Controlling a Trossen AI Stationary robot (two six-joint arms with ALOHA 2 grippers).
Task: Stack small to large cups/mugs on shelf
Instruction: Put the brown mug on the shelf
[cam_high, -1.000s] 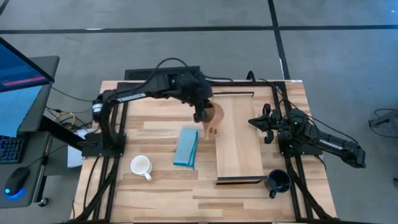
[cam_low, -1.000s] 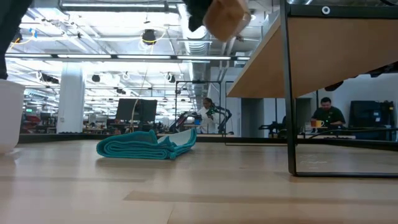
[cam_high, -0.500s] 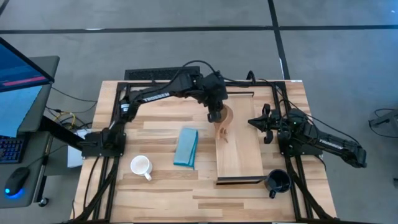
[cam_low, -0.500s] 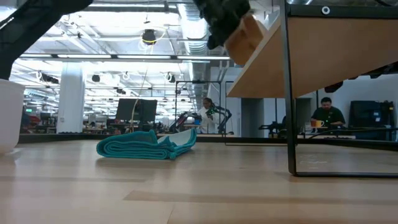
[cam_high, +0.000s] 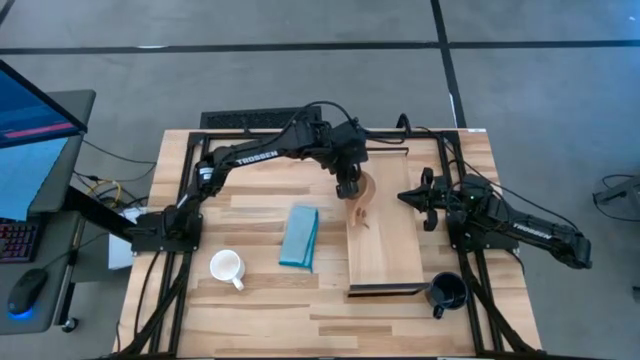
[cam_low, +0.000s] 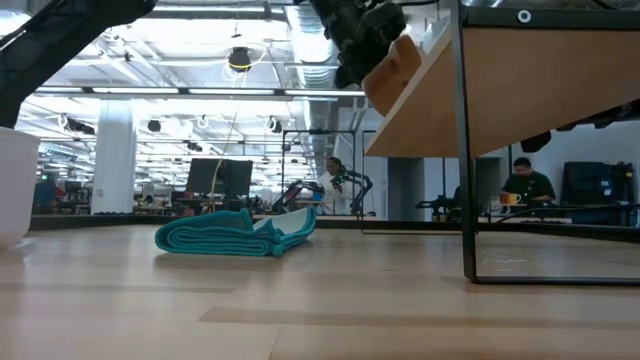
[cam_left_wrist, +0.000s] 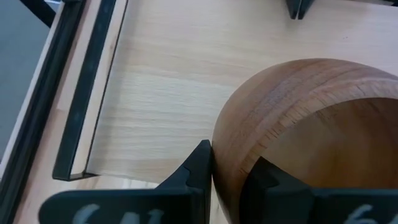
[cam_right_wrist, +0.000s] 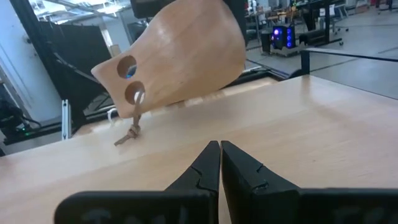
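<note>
My left gripper (cam_high: 349, 186) is shut on the small light-brown wooden cup (cam_high: 361, 196), which sits tilted over the left long edge of the shelf (cam_high: 388, 235), toward its far end. The right wrist view shows the cup (cam_right_wrist: 180, 56) with its two-holed handle low and a cord hanging from it. The white mug (cam_high: 228, 267) stands on the tabletop at the near left. The navy mug (cam_high: 447, 291) stands by the shelf's near right corner. My right gripper (cam_high: 424, 196) waits shut at the shelf's right edge. My left gripper pinches the cup's wall at the rim (cam_left_wrist: 233, 155), one finger (cam_left_wrist: 194, 167) outside and the other (cam_left_wrist: 268, 177) inside the bowl. The fingers slant down from the table's left and far side. The cup is tilted just over the board, and its cord end (cam_right_wrist: 127, 137) reaches the board.
A folded blue cloth (cam_high: 299, 236) lies on the tabletop left of the shelf, between it and the white mug. Dark brackets close the shelf's far end (cam_high: 380, 151) and near end (cam_high: 385, 291). The board's middle and near half are bare.
My left gripper has carried the wooden cup toward the table's right edge and a little down, from beside the shelf to over its left edge. It stayed shut on the rim. Most of the move came early, and the gripper tipped further down.
</note>
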